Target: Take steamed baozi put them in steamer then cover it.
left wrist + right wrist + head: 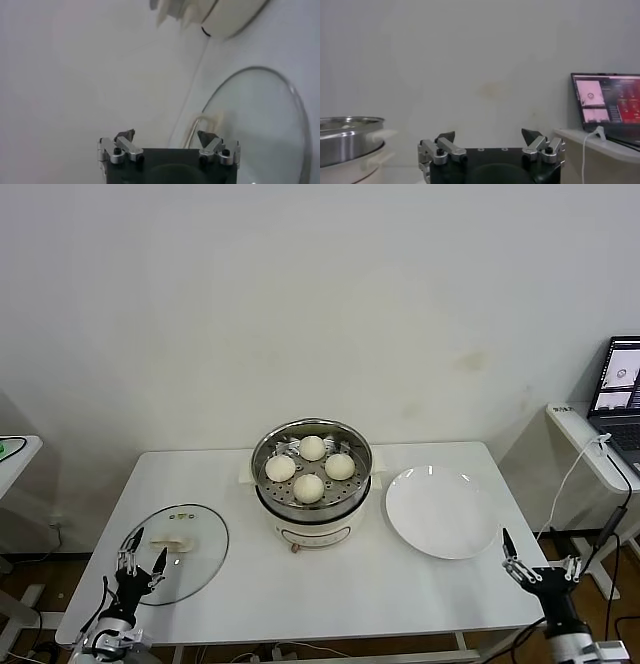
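Several cream-white baozi [311, 467] lie inside the shiny steel steamer [268, 442] on its white pot base at the table's middle. The steamer's rim also shows in the right wrist view [350, 137]. The clear glass cover [195, 556] with its cream handle lies flat on the table at the left; it also shows in the left wrist view [260, 130]. My left gripper [141, 556] is open and empty at the cover's near edge, seen also in the left wrist view [166, 135]. My right gripper [537, 556] is open and empty at the table's front right corner, seen also in the right wrist view [490, 135].
A flat white plate [442, 511] lies right of the steamer. A laptop [621, 399] with a white cable stands on a side table at the far right; it also shows in the right wrist view [607, 102]. A wall stands behind the table.
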{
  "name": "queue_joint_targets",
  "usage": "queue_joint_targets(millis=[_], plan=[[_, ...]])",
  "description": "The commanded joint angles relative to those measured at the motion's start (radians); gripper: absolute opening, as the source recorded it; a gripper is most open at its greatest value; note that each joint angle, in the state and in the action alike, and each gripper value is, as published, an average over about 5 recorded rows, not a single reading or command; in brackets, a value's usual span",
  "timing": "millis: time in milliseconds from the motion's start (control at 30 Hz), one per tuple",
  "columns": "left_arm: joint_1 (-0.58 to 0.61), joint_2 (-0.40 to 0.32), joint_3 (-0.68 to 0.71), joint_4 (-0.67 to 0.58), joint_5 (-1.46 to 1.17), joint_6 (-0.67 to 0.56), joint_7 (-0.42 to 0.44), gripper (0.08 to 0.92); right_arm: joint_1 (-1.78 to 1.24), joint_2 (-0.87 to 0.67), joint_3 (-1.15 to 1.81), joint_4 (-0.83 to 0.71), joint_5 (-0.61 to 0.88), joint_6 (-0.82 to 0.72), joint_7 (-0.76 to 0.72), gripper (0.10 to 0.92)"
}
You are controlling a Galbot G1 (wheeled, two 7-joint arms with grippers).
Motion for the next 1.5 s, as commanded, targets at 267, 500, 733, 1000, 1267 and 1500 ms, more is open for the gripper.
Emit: queue_joint_targets(millis=[267, 500, 733, 1000, 1267, 1500], plan=[[-0.119, 0.016, 0.030, 0.104, 0.105, 0.004, 0.001, 0.823, -0.033, 0.027, -0.007, 0.049, 0.013, 0.002, -0.006, 0.823], [-0.163, 0.014, 0.043, 0.142, 0.116, 0.005, 0.001, 0.823, -0.039, 0.031, -0.005, 0.061, 0.025, 0.001, -0.006, 0.823], [-0.189, 0.010, 0.049, 0.159, 0.126, 0.004, -0.004, 0.823, -0.040, 0.033, -0.007, 0.071, 0.032, 0.001, -0.003, 0.823], [-0.194, -0.002, 0.052, 0.184, 0.146, -0.001, -0.014, 0.740, -0.038, 0.034, -0.013, 0.075, 0.035, 0.002, -0.001, 0.823], [-0.193, -0.017, 0.054, 0.199, 0.178, -0.006, -0.036, 0.507, -0.036, 0.031, -0.010, 0.079, 0.047, 0.000, 0.002, 0.823], [-0.188, -0.044, 0.042, 0.217, 0.271, -0.024, -0.084, 0.308, -0.032, 0.030, -0.009, 0.085, 0.055, -0.003, 0.005, 0.823]])
